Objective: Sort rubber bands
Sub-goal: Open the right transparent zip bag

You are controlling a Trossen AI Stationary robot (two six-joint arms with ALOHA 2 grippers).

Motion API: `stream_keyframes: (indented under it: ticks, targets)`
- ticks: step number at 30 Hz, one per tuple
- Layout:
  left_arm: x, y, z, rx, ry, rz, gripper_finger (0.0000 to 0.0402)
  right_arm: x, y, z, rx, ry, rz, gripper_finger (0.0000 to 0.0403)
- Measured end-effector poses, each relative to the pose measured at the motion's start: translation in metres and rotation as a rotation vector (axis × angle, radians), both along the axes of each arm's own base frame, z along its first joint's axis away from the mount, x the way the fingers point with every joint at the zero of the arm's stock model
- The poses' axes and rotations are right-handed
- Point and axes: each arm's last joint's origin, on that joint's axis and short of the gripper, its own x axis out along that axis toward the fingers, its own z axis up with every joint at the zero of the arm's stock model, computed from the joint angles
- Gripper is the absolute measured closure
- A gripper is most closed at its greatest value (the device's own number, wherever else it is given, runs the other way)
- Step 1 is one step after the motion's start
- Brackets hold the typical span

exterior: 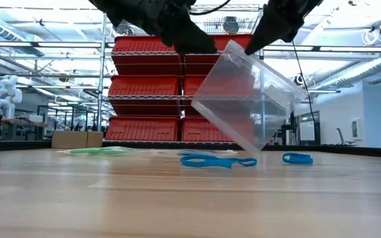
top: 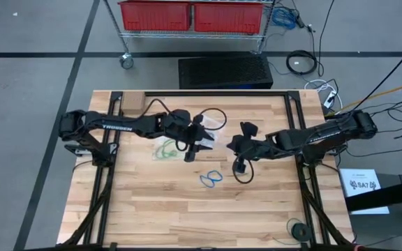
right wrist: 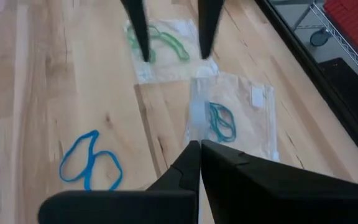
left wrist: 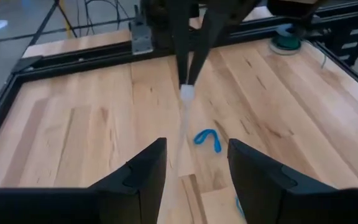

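Observation:
An empty clear plastic bag [exterior: 243, 99] hangs tilted between my two grippers. My right gripper [right wrist: 199, 144] is shut on it. My left gripper [left wrist: 197, 155] is open, its fingers on either side of the bag's near edge [left wrist: 183, 127]; I see no contact. A second clear bag [right wrist: 166, 59] holding green rubber bands [top: 165, 149] lies flat on the table under the left gripper. Two bright blue rubber bands [top: 211, 178] lie loose on the wood toward the near edge. My right gripper pinches the bag's upper edge [right wrist: 197, 118] between its two shut fingers, near a top corner [exterior: 251, 51]. The fingers slant down from the table's right. The bag hangs tilted below them, its lowest corner [exterior: 249, 152] at or just above the table; which, I cannot tell.
A black cable loop [top: 243, 171] hangs under the right arm. A black frame [top: 295, 125] runs along the table's edges. A small dark round object [top: 299, 230] sits at the near right corner. Bare wood lies toward the near edge.

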Motion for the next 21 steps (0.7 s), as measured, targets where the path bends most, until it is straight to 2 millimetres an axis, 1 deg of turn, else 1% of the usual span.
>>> stream_keyframes:
  ticks: [6,17,21]
  targets:
    - [0.0021,-0.0005,0.0039,0.009,-0.045,0.006,0.0226,0.0022,0.0007,0.0022,0.000,-0.025,0.018,0.0403]
    - [0.0027,-0.0007,0.0055,-0.038,-0.056,0.022,0.0226,0.0037,0.0015,0.0038,0.012,-0.042,0.038,0.0403]
    - [0.0057,-0.0024,0.0018,-0.039,-0.052,0.015,0.0226,0.0043,0.0017,0.0046,0.010,-0.050,0.044,0.0403]
